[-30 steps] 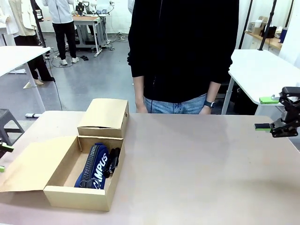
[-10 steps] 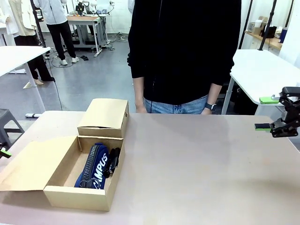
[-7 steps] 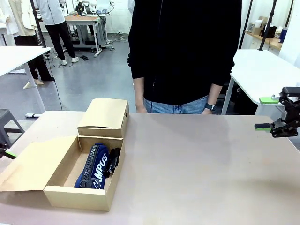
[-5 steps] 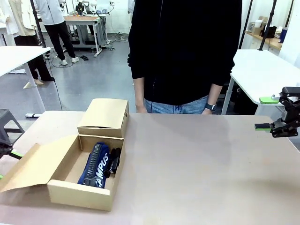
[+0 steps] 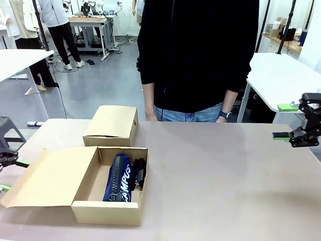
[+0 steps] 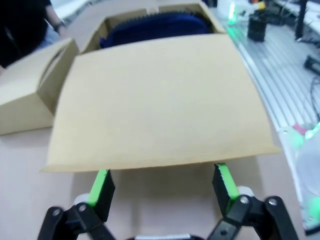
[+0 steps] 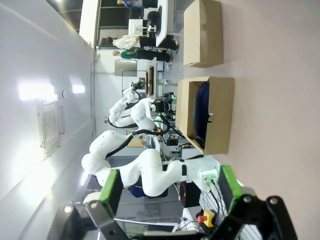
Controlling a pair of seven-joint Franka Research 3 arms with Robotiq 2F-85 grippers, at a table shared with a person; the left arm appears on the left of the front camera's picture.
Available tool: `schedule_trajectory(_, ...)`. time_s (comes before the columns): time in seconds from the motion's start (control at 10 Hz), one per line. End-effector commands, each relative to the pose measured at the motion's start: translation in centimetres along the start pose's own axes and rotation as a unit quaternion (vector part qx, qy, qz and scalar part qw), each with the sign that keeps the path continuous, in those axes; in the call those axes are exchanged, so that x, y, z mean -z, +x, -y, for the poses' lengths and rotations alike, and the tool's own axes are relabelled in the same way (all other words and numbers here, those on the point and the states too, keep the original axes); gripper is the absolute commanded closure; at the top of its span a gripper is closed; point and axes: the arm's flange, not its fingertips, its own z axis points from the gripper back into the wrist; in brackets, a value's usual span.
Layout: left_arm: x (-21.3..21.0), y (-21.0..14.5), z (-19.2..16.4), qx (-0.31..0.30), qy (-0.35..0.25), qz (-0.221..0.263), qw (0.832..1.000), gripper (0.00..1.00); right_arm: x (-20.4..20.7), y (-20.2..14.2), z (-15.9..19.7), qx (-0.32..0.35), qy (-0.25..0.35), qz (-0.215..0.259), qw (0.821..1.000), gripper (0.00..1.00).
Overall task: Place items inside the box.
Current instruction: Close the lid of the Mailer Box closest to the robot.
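The open cardboard box [image 5: 108,211] sits at the front left of the table, its lid flap [image 5: 42,178] spread out to the left. Inside lies a navy zip pouch [image 5: 120,176] printed "CAMPUS", with a black item [image 5: 139,170] beside it. My left gripper [image 5: 10,174] is at the flap's outer edge, open. In the left wrist view its green fingers [image 6: 100,187] both meet the flap's edge, with the pouch [image 6: 155,25] beyond. My right gripper [image 5: 292,122] hovers open at the far right, holding nothing. The right wrist view shows this gripper [image 7: 170,192] far from the box [image 7: 220,112].
A closed cardboard box [image 5: 111,125] stands just behind the open one and also appears in the left wrist view [image 6: 30,100]. A person in a black top [image 5: 195,55] stands at the far edge, arms down. The bare table [image 5: 225,181] stretches between box and right gripper.
The open box has slid to the right along the table with the pouch in it. My left gripper has come in from the left edge against the flap. The right gripper has not moved.
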Motion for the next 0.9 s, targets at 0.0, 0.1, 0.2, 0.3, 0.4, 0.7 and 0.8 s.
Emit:
schedule_trajectory(0.0,-0.3,-4.4,-1.9,0.017,0.010,0.030,0.999,0.00,0.0,0.0,-0.2,-0.001,0.007,0.002,1.000,0.00)
schedule_trajectory(0.1,0.2,-4.1,-1.7,0.022,0.007,0.043,0.999,0.00,0.0,0.0,-0.2,-0.001,0.007,0.002,1.000,0.00)
schedule_trajectory(0.2,0.5,-3.5,-1.7,0.027,0.010,0.065,0.997,0.00,0.0,0.0,-0.2,-0.001,0.007,0.002,1.000,0.00)
schedule_trajectory(0.3,0.8,-2.7,-1.6,0.032,0.017,0.081,0.996,0.00,0.0,0.0,-0.2,-0.001,0.007,0.002,1.000,0.00)
schedule_trajectory(0.4,1.0,-2.5,-1.5,0.044,0.006,0.047,0.998,0.00,0.0,0.0,-0.2,-0.001,0.007,0.002,1.000,0.00)
schedule_trajectory(0.7,0.0,-3.5,-2.2,0.039,0.004,-0.021,0.999,0.00,0.0,0.0,-0.2,-0.001,0.007,0.002,1.000,0.00)
schedule_trajectory(0.8,-0.5,-3.9,-2.3,0.037,0.006,-0.034,0.999,0.00,0.0,0.0,-0.2,-0.001,0.007,0.002,1.000,0.00)
